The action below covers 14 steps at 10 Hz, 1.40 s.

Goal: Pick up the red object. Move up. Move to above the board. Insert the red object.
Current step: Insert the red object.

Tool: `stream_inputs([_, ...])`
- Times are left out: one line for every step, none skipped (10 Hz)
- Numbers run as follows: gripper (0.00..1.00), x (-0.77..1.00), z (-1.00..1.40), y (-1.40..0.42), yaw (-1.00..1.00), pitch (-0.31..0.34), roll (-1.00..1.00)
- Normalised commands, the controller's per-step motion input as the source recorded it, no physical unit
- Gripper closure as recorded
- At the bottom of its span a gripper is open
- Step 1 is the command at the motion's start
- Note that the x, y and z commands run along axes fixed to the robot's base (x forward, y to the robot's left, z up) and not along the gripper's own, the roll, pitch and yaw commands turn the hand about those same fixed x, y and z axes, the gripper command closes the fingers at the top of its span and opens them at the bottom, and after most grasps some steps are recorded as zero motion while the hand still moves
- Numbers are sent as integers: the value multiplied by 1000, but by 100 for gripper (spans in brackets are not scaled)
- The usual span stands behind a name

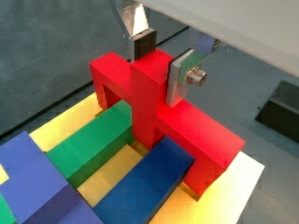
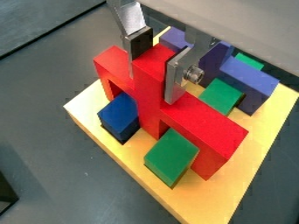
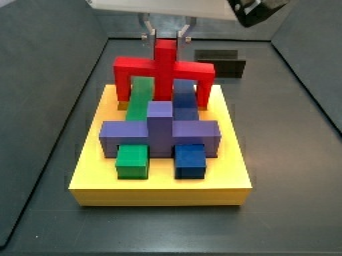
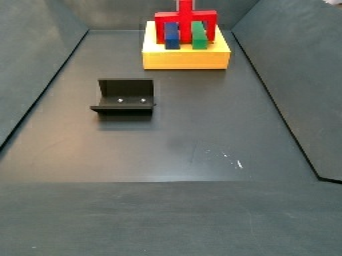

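Gripper (image 1: 156, 59) clamped on the top stub of the red piece (image 1: 163, 114); silver fingers (image 1: 184, 74) pinch it from both sides, seen in both wrist views (image 2: 152, 58). Red piece is cross-shaped with legs down, sitting over the yellow board (image 2: 93, 122), seated in or just above its slot, cannot tell which. In a wrist view a green block (image 1: 96, 144) and a blue block (image 1: 146, 179) lie under the red arms, with a purple-blue block (image 1: 30, 184) beside the green. In a wrist view a purple piece (image 2: 239, 74) sits beyond the red one, with a blue block (image 2: 118, 114) and a green block (image 2: 174, 156) in the near slots.

In a side view the board (image 3: 160, 185) is centre frame, red piece (image 3: 163, 72) at the board's 12 o'clock end, purple cross (image 3: 160, 128) mid-board, gripper (image 3: 166, 35) directly above red. Fixture (image 3: 221, 62) behind the board at 1 o'clock.

In a side view the board (image 4: 187, 57) is at 12 o'clock, red piece (image 4: 185, 20) on it, fixture (image 4: 124, 98) well apart at 9 o'clock on the dark floor (image 4: 174, 170).
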Motion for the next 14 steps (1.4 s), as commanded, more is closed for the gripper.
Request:
stream_inputs([100, -20, -83, -14, 0, -3, 319])
stream_inputs([100, 0, -100, 0, 0, -4, 107])
stream_inputs([100, 0, -100, -37, 11, -4, 0])
stream_inputs([100, -14, -31, -100, 0, 0, -121])
stream_inputs([100, -97, 0, -186, 6, -20, -133])
stream_inputs([100, -49, -40, -174, 0, -19, -126])
stream_inputs([100, -63, -169, 0, 0, -36, -31])
stream_inputs([100, -71, -257, 20, 0, -41, 30])
stream_inputs([100, -94, -217, 123, 0, -27, 94])
stream_inputs([100, -51, -100, 89, 0, 0, 77])
stream_inputs([100, 0, -29, 0, 0, 0, 29])
stream_inputs([100, 0, 0, 0, 0, 0, 27])
stream_inputs([100, 37, 94, 0, 0, 24, 1])
stream_inputs([100, 11, 194, 0, 0, 36, 39])
